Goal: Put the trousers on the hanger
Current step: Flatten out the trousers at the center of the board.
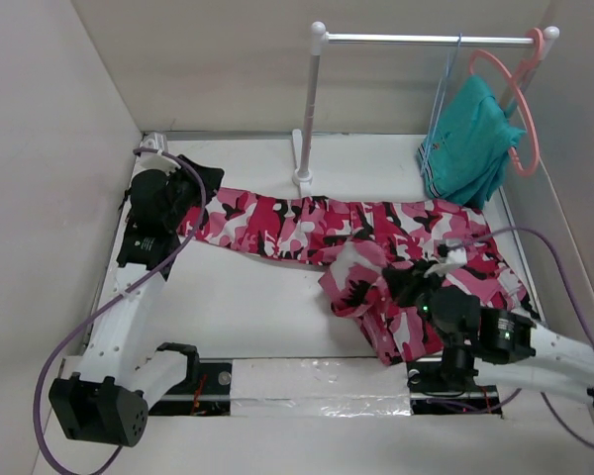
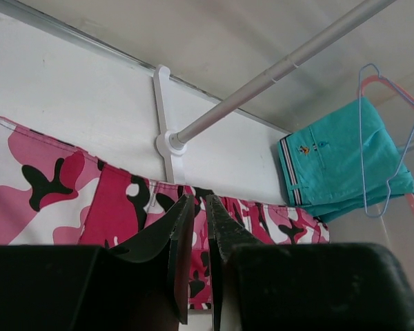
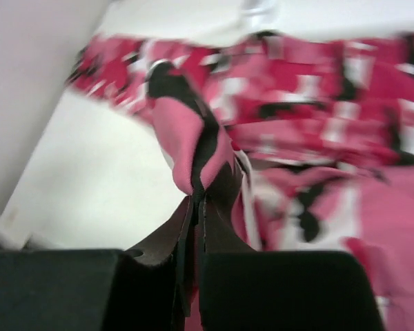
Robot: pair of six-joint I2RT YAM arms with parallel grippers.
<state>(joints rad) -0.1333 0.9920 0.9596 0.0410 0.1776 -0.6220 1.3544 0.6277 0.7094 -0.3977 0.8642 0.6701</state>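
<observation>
Trousers (image 1: 307, 226): spread on the table (image 1: 247, 317) before the rack post (image 1: 307, 109), not yet on the hanger (image 2: 361, 124) hung right of the post; right gripper (image 3: 196, 200) clamped on a raised fold, left gripper (image 2: 199, 201) jaws nearly together well above the cloth's far-left end, empty; lifting and threading outstanding.

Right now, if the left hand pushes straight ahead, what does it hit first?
The trousers: the cloth lies well below the left hand's tips, which are empty. Behind it, the rack foot.
</observation>
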